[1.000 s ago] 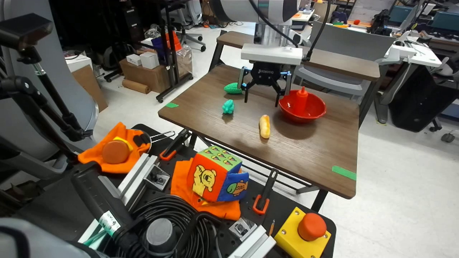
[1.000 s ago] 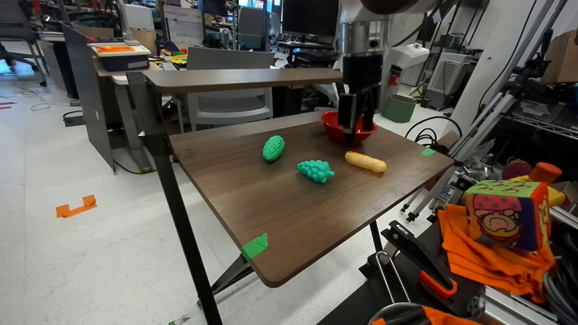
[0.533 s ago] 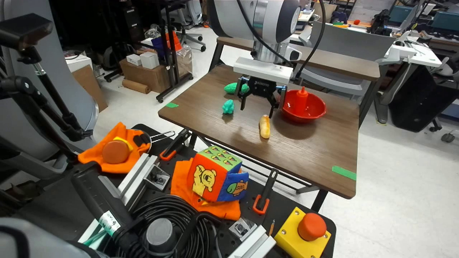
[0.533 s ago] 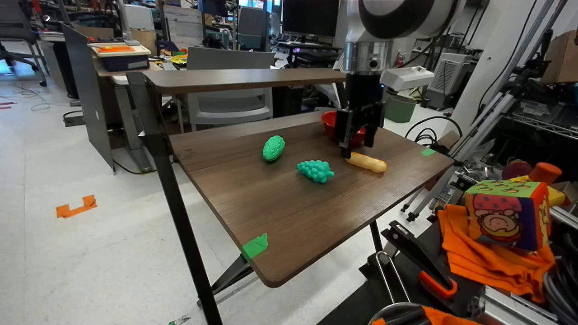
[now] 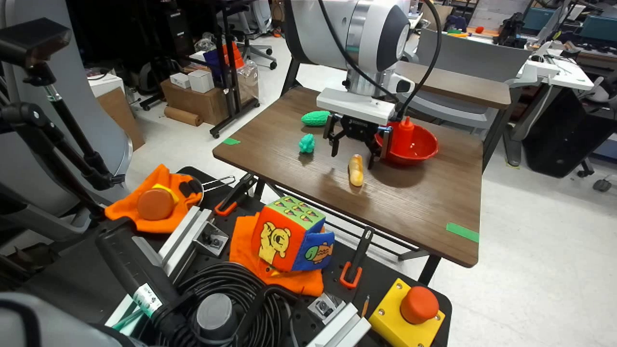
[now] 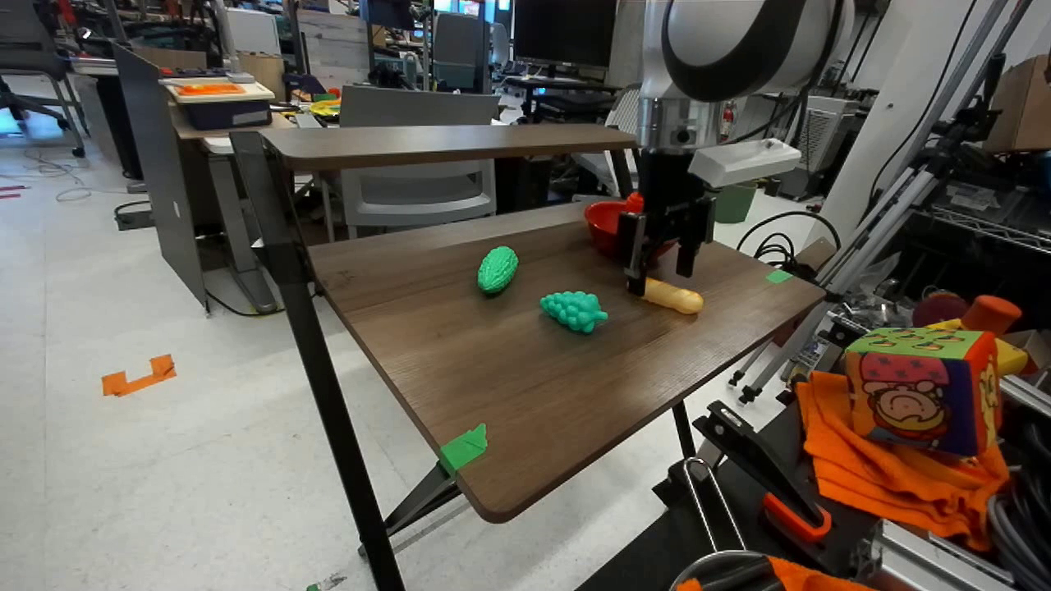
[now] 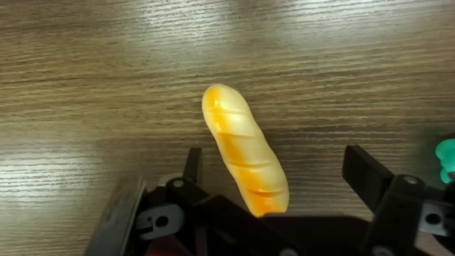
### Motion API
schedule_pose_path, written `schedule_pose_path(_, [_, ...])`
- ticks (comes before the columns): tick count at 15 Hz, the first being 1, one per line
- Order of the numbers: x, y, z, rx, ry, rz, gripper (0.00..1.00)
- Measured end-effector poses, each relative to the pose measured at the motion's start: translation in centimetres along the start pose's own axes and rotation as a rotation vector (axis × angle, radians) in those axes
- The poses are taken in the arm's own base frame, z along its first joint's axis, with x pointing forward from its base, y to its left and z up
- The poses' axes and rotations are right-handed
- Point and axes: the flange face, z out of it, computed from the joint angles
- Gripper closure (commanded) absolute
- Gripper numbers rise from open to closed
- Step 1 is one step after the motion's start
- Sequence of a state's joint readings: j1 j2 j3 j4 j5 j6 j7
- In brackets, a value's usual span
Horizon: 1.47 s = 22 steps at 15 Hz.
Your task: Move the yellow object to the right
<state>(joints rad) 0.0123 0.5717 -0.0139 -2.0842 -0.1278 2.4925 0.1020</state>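
Note:
The yellow object (image 5: 356, 172), a small oblong yellow-orange loaf shape, lies on the brown table in both exterior views (image 6: 676, 298). My gripper (image 5: 352, 159) is open and empty, low over the table at the object's far end. In an exterior view one finger of the gripper (image 6: 660, 281) covers that end. In the wrist view the yellow object (image 7: 245, 153) lies slantwise between the open fingers of the gripper (image 7: 273, 164), closer to the left finger (image 7: 193, 165). The near end there is hidden by the gripper body. Neither finger is seen touching it.
A red bowl (image 5: 424, 147) with a red bottle (image 5: 404, 137) stands close beside the gripper. A teal bumpy object (image 6: 574, 311) and a green oval object (image 6: 497, 270) lie on the table (image 6: 525, 377). The teal one also shows in the wrist view (image 7: 447, 158).
My gripper has come down and forward from beside the bowl to the yellow object, turning slightly. It stays open. The yellow object and the other things have not moved.

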Motion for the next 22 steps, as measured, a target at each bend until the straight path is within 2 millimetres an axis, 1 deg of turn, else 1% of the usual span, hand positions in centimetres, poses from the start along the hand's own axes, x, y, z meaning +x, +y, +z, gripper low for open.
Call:
schedule_pose_path(3, [0.1, 0.3, 1.0, -0.012, -0.017, 0.005, 0.0])
schedule_pose_path(4, [0.2, 0.4, 1.4, -0.015, -0.023, 0.005, 0.22])
schedule_pose_path(7, [0.6, 0.6, 2.3, -0.026, -0.053, 0.005, 0.42])
schedule_pose_path(12, [1.7, 0.0, 1.9, -0.038, -0.094, -0.005, 0.81])
schedule_pose_path(13, [1.9, 0.0, 1.8, -0.044, -0.1, -0.008, 0.86])
schedule_pose_path(18, [2.2, 0.0, 1.4, -0.096, -0.099, -0.058, 0.86])
schedule_pose_path(20, [2.3, -0.6, 1.1, -0.127, -0.09, -0.101, 0.86])
schedule_pose_path(22, [2.2, -1.8, 0.4, -0.163, -0.078, -0.156, 0.86])
